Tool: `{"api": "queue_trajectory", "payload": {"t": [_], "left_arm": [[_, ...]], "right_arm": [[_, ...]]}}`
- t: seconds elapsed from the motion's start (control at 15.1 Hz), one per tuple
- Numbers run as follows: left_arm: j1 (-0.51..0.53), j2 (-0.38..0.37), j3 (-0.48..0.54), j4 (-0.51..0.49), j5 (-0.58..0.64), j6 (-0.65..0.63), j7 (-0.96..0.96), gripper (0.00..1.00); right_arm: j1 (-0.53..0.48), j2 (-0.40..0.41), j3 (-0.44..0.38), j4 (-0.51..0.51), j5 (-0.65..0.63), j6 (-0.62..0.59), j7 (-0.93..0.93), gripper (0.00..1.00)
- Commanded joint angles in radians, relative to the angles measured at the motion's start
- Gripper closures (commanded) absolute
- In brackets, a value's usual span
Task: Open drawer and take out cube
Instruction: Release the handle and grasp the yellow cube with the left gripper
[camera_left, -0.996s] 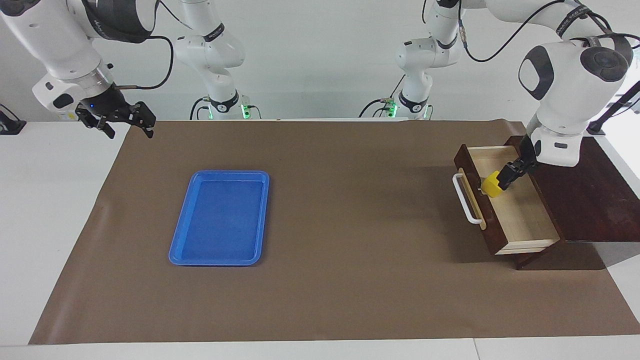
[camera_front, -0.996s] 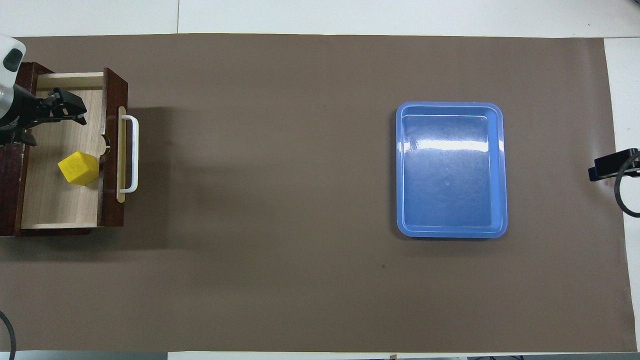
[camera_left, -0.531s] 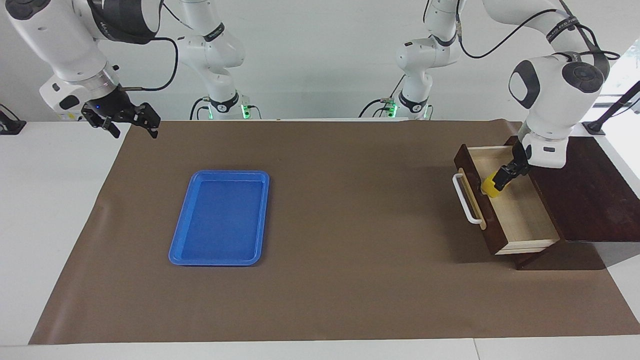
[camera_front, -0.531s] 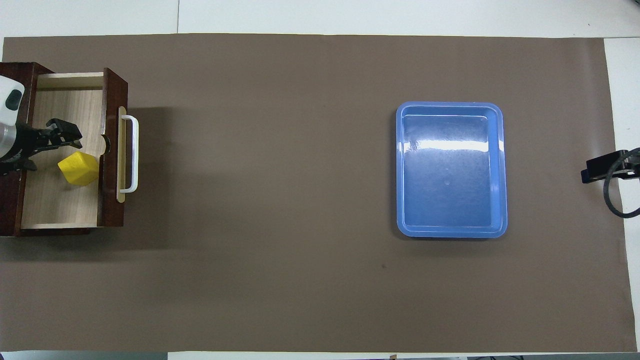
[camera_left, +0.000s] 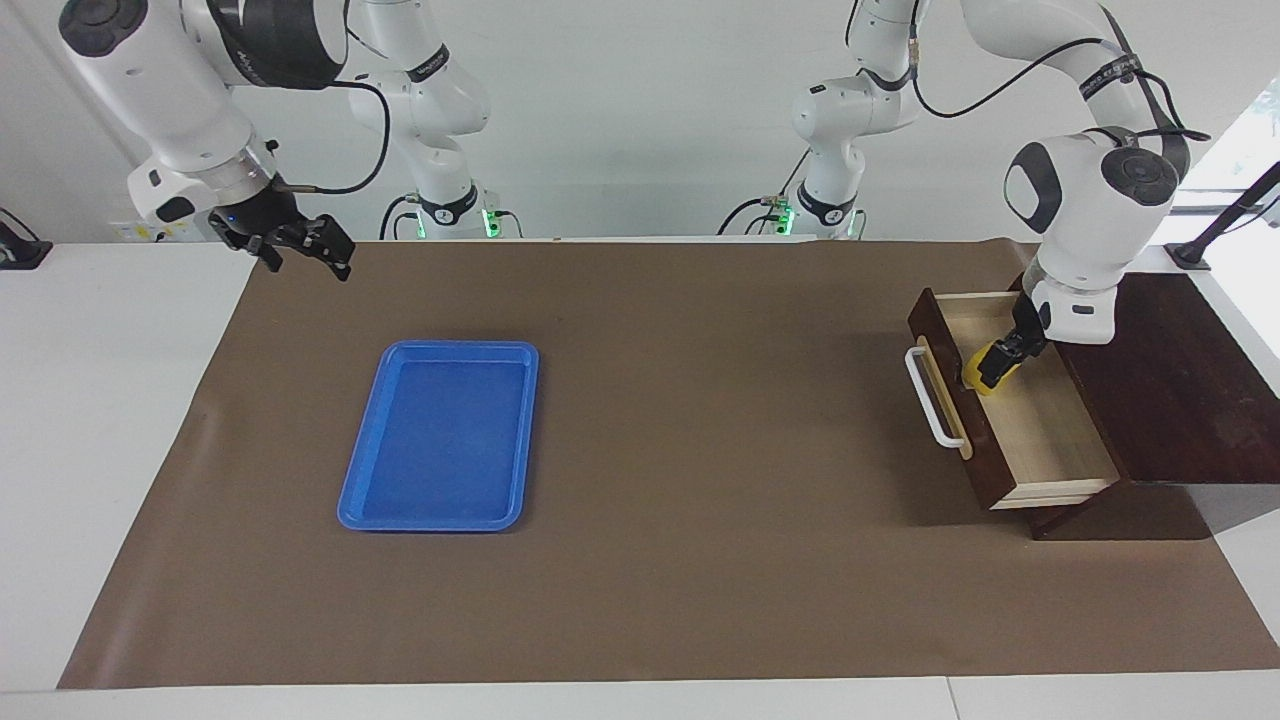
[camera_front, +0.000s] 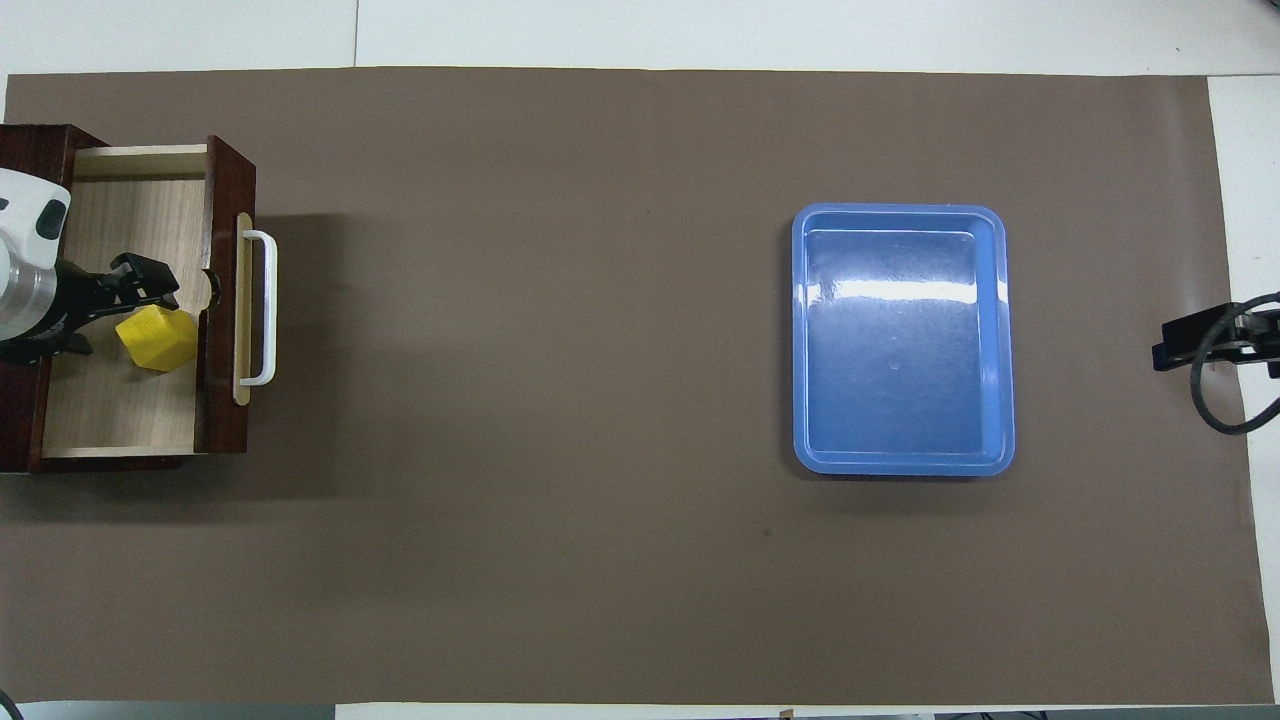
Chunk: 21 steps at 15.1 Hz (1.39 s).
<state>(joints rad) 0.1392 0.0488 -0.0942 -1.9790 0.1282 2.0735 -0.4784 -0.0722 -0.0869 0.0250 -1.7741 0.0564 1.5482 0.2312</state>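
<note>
Cube, small, bright yellow and hard-edged, sits tilted inside the pulled-out drawer, close against the inner face of the drawer front. The left gripper reaches down into the drawer from the box side and is right at the block; its dark fingers appear to straddle it, but I cannot tell whether they are pressing on it or only spread around it. Coming in from that side probably keeps the arm clear of the drawer front and the handle.

That front is dark brown wood with a white bar handle on a tan strip, while the inside is pale, straight-grained wood with a flat floor and low walls. It slides out of a dark wooden box at the left arm's end of the surface, which is covered by a matte brown sheet. With the drawer already open, the remaining step is judged to be lifting the block out.

A flat blue plastic tray with rounded corners and a glossy floor lies toward the right arm's end. The right gripper moves through the air over the sheet's edge there, fingers spread and holding nothing.
</note>
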Motion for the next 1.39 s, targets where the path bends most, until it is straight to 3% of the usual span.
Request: {"api": "queue_trajectory", "payload": {"t": [0.0,0.13,0.2,0.46,0.66,0.86,1.06,1.33], "left_arm": [[-0.001,-0.023,-0.001,-0.041,0.008,0.039,-0.02,0.3],[-0.001,-0.02,-0.001,-0.032,0.008,0.028,-0.02,0.83],[-0.003,-0.017,-0.001,-0.02,0.008,0.019,-0.019,1.0],[-0.018,0.042,-0.002,0.149,0.016,-0.134,-0.026,1.0],[-0.053,0.059,-0.007,0.279,0.019,-0.262,-0.15,1.0],[-0.139,0.059,-0.009,0.331,-0.002,-0.346,-0.409,1.0],[-0.196,0.056,-0.01,0.342,-0.119,-0.339,-0.771,1.0],[-0.298,0.045,-0.013,0.315,-0.151,-0.273,-1.232,1.0]], "right_arm": [[-0.006,-0.037,0.065,-0.059,0.071,0.003,0.227,0.0],[-0.005,-0.037,0.085,-0.068,0.146,0.01,0.376,0.0],[-0.006,-0.033,0.098,-0.073,0.19,0.016,0.451,0.0],[0.089,0.018,0.113,-0.082,0.336,0.136,0.812,0.0],[0.188,0.091,0.113,-0.081,0.425,0.286,1.021,0.0],[0.264,0.159,0.113,-0.08,0.525,0.435,1.157,0.0],[0.345,0.222,0.113,-0.08,0.635,0.599,1.26,0.0],[0.377,0.233,0.113,-0.116,0.766,0.65,1.271,0.0]]}}
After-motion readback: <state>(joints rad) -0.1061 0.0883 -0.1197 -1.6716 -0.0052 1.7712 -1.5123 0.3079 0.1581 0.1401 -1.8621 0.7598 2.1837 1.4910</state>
